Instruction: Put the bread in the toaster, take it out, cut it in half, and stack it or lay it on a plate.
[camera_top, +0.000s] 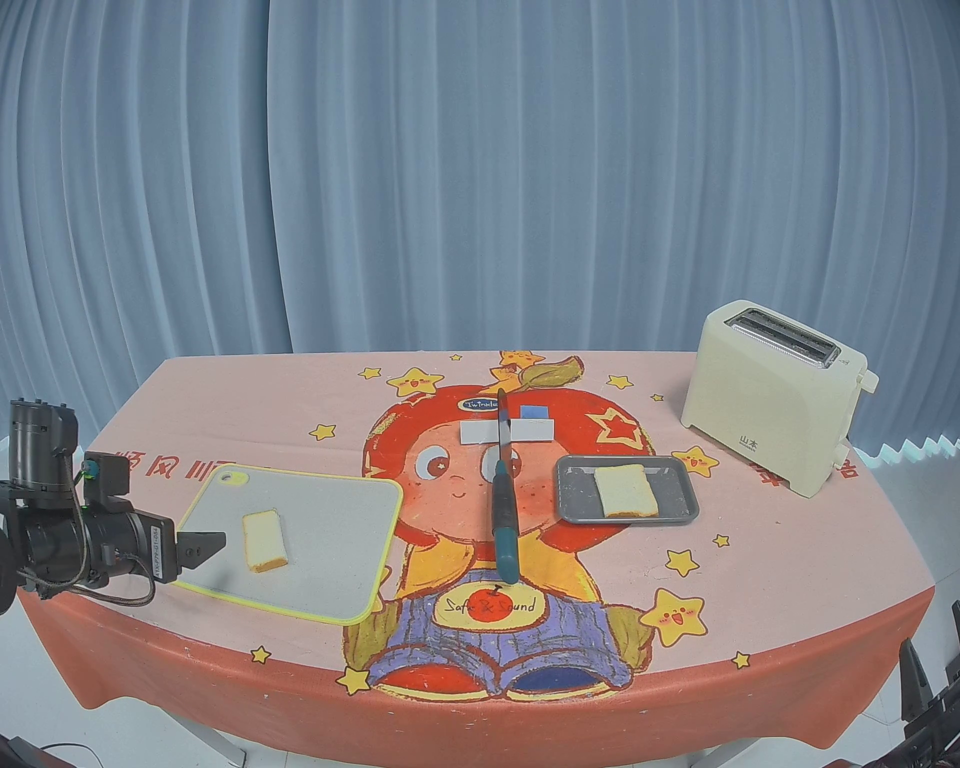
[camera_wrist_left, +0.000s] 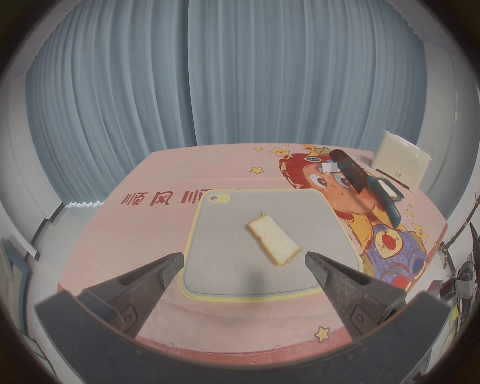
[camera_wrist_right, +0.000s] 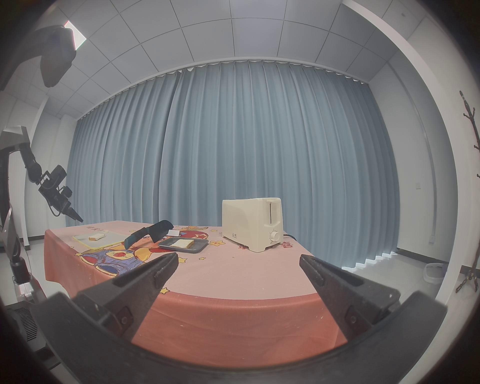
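One half slice of bread (camera_top: 265, 540) (camera_wrist_left: 274, 239) lies on the grey cutting board (camera_top: 330, 560) (camera_wrist_left: 225, 250) at the table's left. The other half (camera_top: 626, 490) (camera_wrist_right: 182, 243) rests on a dark tray (camera_top: 578, 500) (camera_wrist_right: 192, 246) right of centre. A cream toaster (camera_top: 775, 392) (camera_wrist_right: 252, 223) (camera_wrist_left: 400, 159) stands at the far right with nothing showing in its slots. A knife (camera_top: 504, 500) (camera_wrist_left: 367, 181) (camera_wrist_right: 147, 232) with a teal handle lies in the middle. My left gripper (camera_top: 205, 548) (camera_wrist_left: 242, 272) hovers open at the board's left edge. My right gripper (camera_wrist_right: 237, 272) is open, low and off the table's right side.
The table (camera_top: 780, 590) wears a pink cartoon cloth. White and blue markers (camera_top: 505, 428) sit behind the knife's blade. A blue curtain hangs behind. Open cloth lies between the tray and the front edge.
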